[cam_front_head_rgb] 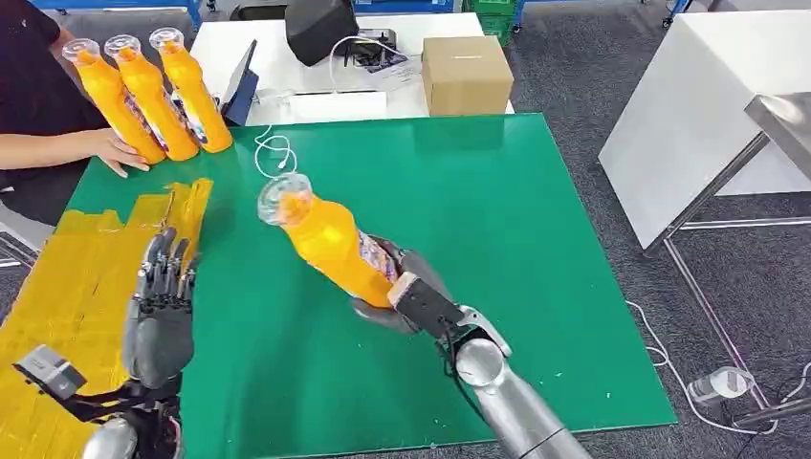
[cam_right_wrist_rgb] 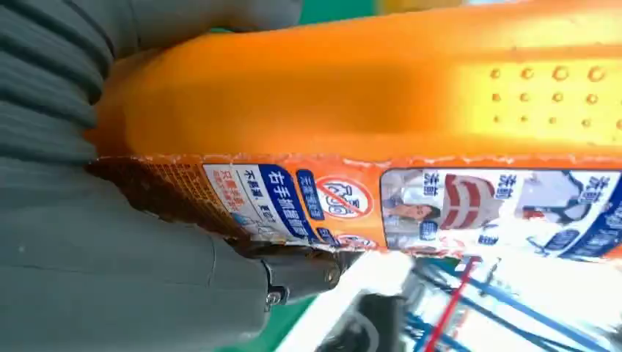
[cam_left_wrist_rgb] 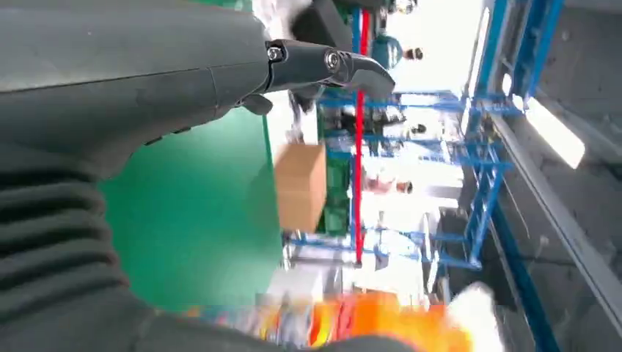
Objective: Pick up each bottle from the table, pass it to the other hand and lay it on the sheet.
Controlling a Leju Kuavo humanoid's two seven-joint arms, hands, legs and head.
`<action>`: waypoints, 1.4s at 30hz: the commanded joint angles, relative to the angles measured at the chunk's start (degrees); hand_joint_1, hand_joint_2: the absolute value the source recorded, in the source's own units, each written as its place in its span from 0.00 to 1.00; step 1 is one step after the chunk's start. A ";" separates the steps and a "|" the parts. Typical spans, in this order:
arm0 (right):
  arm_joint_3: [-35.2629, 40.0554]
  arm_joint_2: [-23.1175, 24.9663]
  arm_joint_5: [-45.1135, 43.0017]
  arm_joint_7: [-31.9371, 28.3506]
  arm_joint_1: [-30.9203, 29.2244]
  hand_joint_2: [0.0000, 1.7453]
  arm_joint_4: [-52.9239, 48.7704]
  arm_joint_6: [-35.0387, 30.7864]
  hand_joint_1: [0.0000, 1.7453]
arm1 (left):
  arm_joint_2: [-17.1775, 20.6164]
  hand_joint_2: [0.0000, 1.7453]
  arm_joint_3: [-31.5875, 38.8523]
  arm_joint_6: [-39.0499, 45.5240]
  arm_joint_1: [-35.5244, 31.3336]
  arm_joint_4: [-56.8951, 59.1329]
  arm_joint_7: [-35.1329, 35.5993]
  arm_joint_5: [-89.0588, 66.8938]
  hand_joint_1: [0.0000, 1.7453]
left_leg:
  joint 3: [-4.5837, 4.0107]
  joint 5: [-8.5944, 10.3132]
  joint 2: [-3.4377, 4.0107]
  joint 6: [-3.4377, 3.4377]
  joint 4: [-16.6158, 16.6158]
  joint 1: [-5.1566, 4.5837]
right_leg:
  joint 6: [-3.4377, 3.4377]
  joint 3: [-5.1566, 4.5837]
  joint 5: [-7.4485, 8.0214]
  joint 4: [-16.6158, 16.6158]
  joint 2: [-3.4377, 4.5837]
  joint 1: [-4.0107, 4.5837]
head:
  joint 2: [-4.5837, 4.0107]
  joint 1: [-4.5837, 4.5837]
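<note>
A big green table (cam_front_head_rgb: 497, 239) is seen, with a yellow sheet (cam_front_head_rgb: 67, 287) at its left side. Three bottles (cam_front_head_rgb: 153, 91) are kept at the far corner by a person's hand (cam_front_head_rgb: 110, 148). One orange bottle (cam_front_head_rgb: 325, 239) is held up, tilted, by the right hand (cam_front_head_rgb: 406, 287). The left hand (cam_front_head_rgb: 163, 296) is held open and empty nearby. The bottle could be dropped if it is let go too early in the pass.

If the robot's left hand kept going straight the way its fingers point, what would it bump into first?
Probably the three orange bottles a person's hand steadies at the table's far corner. The left robot hand points that way over the yellow sheet; depth is unclear.
</note>
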 commanded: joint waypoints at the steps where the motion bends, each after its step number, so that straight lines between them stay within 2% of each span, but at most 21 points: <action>1: 9.45 6.84 0.20 2.09 -6.73 1.00 10.11 -1.43 1.00 | 0.75 1.00 -9.47 0.49 -0.52 0.42 0.46 0.24 0.00 | 0.03 0.00 0.12 -0.02 -0.02 0.01 | -0.05 -0.01 0.03 0.01 0.13 0.02 | 0.00 0.00; 8: 15.27 9.54 3.81 3.31 -10.25 1.00 19.08 -2.12 1.00 | 0.34 1.00 -10.04 0.15 -2.57 3.03 1.19 0.83 0.00 | 0.07 0.01 0.09 0.00 -0.05 0.01 | -0.03 0.04 0.02 0.00 0.10 0.02 | 0.00 0.00; 20: 28.48 11.66 11.64 2.85 -6.84 1.00 21.77 -2.01 1.00 | -0.05 1.00 -6.47 1.19 -2.47 3.52 0.81 1.05 0.00 | 0.03 0.02 -0.02 0.00 -0.09 0.02 | -0.04 0.00 0.00 -0.05 -0.01 0.01 | 0.00 0.00; 29: 30.33 11.57 12.03 3.01 -7.09 1.00 21.65 -1.78 1.00 | -0.57 1.00 -5.55 0.88 -2.85 3.65 0.56 1.32 0.01 | 0.03 0.04 -0.16 0.00 -0.09 0.05 | -0.05 0.03 -0.03 -0.09 -0.18 0.04 | 0.00 0.00; 30: 30.55 11.49 11.62 3.17 -7.27 1.00 21.75 -1.95 1.00 | -0.81 1.00 -5.41 0.50 -2.91 3.45 0.36 1.45 1.00 | -0.03 0.04 -0.13 0.01 -0.07 0.03 | -0.04 -0.05 -0.02 -0.05 -0.14 0.02 | 0.00 0.00; 42: 27.87 10.69 9.91 3.42 -7.88 1.00 22.28 -3.24 1.00 | -0.87 1.00 -5.93 0.33 -3.53 3.12 -0.47 0.36 1.00 | -0.02 0.05 -0.21 0.01 -0.07 0.06 | -0.05 -0.01 -0.03 -0.09 -0.24 0.05 | 0.00 0.00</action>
